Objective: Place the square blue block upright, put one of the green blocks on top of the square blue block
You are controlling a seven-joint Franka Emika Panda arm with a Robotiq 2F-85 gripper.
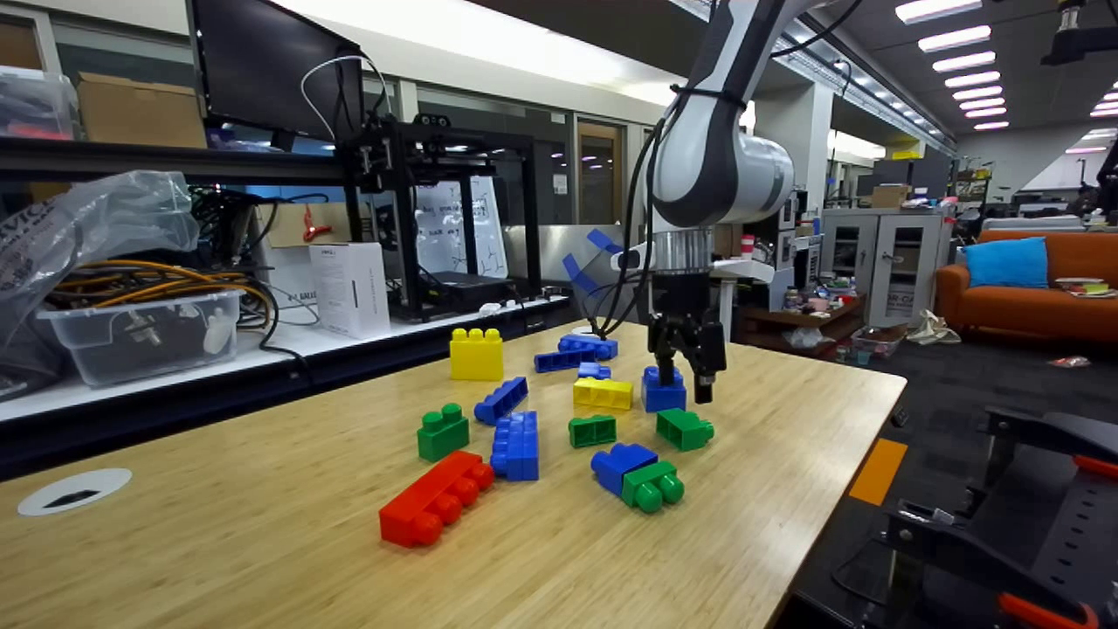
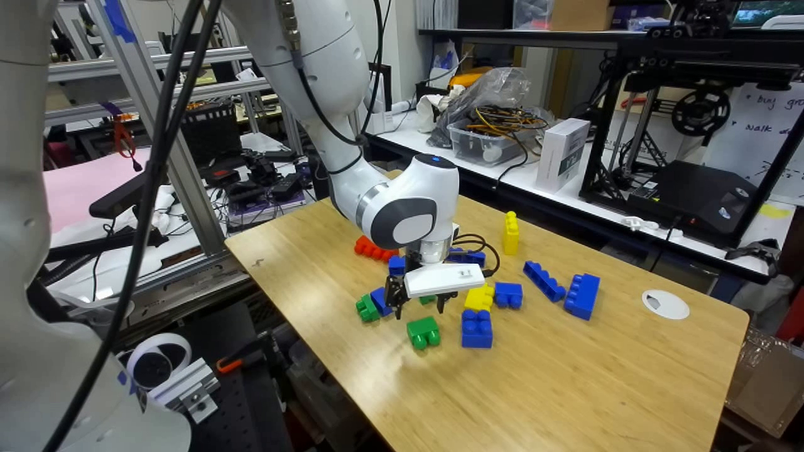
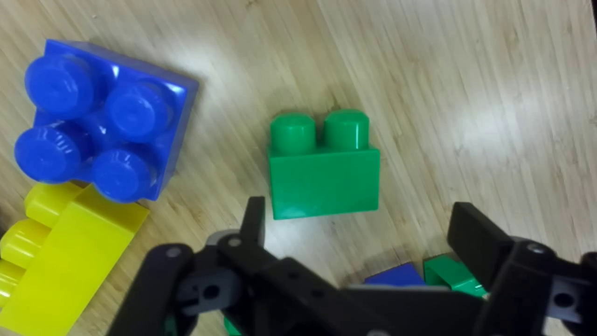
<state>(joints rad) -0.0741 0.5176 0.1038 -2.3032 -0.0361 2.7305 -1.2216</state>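
The square blue block (image 3: 100, 119) stands upright with its studs facing up, at the upper left of the wrist view. It also shows in both exterior views (image 1: 653, 397) (image 2: 477, 336). Beside it, apart, a green block (image 3: 324, 182) lies on its side, studs pointing to the top of the wrist view, and appears in both exterior views (image 1: 679, 430) (image 2: 422, 329). My gripper (image 3: 359, 204) is open, nothing between its fingers. In an exterior view the gripper (image 2: 419, 311) hovers above and just behind this green block. Another small green block (image 1: 593, 431) lies nearby, mostly hidden under the gripper in the wrist view.
A yellow brick (image 3: 65, 261) lies close to the square blue block. A joined blue-and-green pair (image 1: 638, 472) sits near the second green block. Several blue bricks (image 1: 515, 447), a red brick (image 1: 432, 502), a chunkier green brick (image 1: 443, 437) and a standing yellow brick (image 1: 476, 356) are spread around.
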